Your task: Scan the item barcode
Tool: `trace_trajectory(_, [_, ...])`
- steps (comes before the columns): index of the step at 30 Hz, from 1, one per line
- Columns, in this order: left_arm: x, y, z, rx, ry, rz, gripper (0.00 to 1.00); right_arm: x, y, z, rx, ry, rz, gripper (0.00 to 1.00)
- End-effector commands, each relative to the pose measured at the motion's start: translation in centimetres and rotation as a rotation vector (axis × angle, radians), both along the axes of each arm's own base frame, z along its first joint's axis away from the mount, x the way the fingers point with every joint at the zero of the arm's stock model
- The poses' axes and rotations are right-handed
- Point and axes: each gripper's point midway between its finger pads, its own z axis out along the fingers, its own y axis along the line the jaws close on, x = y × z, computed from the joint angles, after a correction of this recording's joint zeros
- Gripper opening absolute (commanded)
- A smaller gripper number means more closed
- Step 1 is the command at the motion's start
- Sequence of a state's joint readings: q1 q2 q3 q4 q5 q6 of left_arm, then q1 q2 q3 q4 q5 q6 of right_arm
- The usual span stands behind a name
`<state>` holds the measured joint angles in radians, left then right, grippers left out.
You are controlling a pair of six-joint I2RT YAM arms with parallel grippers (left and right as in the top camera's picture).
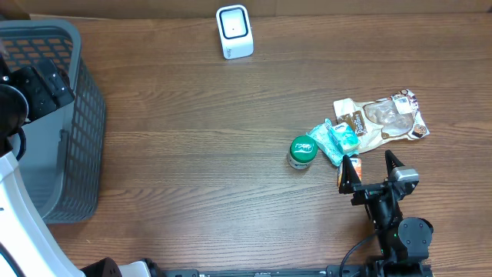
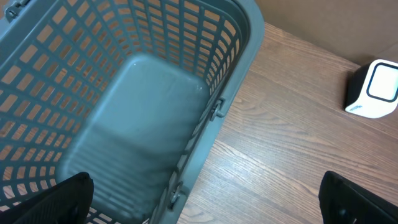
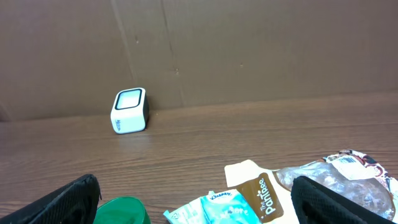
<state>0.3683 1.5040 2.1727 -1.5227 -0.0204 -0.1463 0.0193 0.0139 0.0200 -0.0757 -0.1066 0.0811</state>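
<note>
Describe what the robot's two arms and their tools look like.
The right tool is black with two tapering fingers, on a black arm carrying a grey block at the wrist and a black cable near its base. The left tool is black too, joined to a white arm segment.

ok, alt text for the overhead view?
Brown wooden table: small white box-shaped scanner at the far edge, grey plastic lattice basket left, and at right a green-lidded round jar, teal tissue pack and clear snack bag, with the open right gripper beside them.
</note>
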Motion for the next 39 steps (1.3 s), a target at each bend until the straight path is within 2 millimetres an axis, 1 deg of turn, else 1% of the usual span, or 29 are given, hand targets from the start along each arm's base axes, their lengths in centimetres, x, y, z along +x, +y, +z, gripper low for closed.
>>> trace_trajectory(1, [-0.1,0.2,0.3,0.018,-0.006,-0.006,0.99,0.0,-0.2,-0.3,-0.003,-0.003,-0.01,1.0])
trace_trajectory(3, [-0.4,-0.4,0.8,0.024,-0.022,-0.018,1.0,0.0,-0.2,-0.3,-0.003,-0.003,-0.01,1.0])
trace_trajectory(5, [-1.0,-1.4,1.7,0.035,-0.051,-0.043,0.99,0.0,-0.2,-0.3,-0.003,-0.003,-0.01,1.0])
trace_trajectory(8, [-2.7,-3.6,3.2,0.052,-0.107,-0.094,1.0,0.0,-0.2,-0.3,-0.003,-0.003,-0.01,1.0])
trace_trajectory(10, [-4.7,-4.9,4.0,0.063,-0.147,-0.121,0.99,0.0,-0.2,-0.3,-0.003,-0.003,-0.01,1.0])
trace_trajectory(13, [-8.0,-5.8,3.8,0.072,-0.176,-0.123,1.0,0.0,-0.2,-0.3,-0.003,-0.003,-0.01,1.0])
trace_trajectory(16, [-10.8,-6.4,2.4,0.083,-0.189,-0.117,1.0,0.0,-0.2,-0.3,-0.003,-0.003,-0.01,1.0])
trace_trajectory(18, [-12.1,-6.5,1.1,0.102,-0.194,-0.116,1.0,0.0,-0.2,-0.3,-0.003,-0.003,-0.01,1.0])
trace_trajectory(21, [-12.5,-6.7,-0.4,0.114,-0.245,-0.117,1.0,0.0,-0.2,-0.3,-0.003,-0.003,-0.01,1.0])
trace_trajectory(23, [-12.9,-6.9,-2.5,0.107,-0.24,-0.125,1.0,0.0,-0.2,-0.3,-0.003,-0.003,-0.01,1.0])
trace_trajectory(24, [-13.4,-7.1,-5.1,0.098,-0.213,-0.125,1.0,0.0,-0.2,-0.3,-0.003,-0.003,-0.01,1.0])
trace_trajectory(26, [-13.9,-7.3,-7.9,0.083,-0.193,-0.125,0.99,0.0,-0.2,-0.3,-0.003,-0.003,-0.01,1.0])
trace_trajectory(27, [-13.8,-7.3,-8.9,0.077,-0.21,-0.117,1.0,0.0,-0.2,-0.3,-0.003,-0.003,-0.01,1.0])
trace_trajectory(29, [-12.8,-7.1,-9.9,0.082,-0.292,-0.103,1.0,0.0,-0.2,-0.3,-0.003,-0.003,-0.01,1.0])
trace_trajectory(32, [-10.6,-7.3,-10.5,0.112,-0.476,-0.139,0.99,0.0,-0.2,-0.3,-0.003,-0.003,-0.01,1.0])
trace_trajectory(34, [-9.4,-8.0,-10.7,0.125,-0.595,-0.184,0.99,0.0,-0.2,-0.3,-0.003,-0.003,-0.01,1.0])
trace_trajectory(36, [-8.5,-8.6,-11.2,0.137,-0.691,-0.226,0.99,0.0,-0.2,-0.3,-0.003,-0.003,-0.01,1.0])
trace_trajectory(39, [-7.6,-9.0,-12.5,0.159,-0.798,-0.256,1.0,0.0,-0.2,-0.3,-0.003,-0.003,-0.01,1.0])
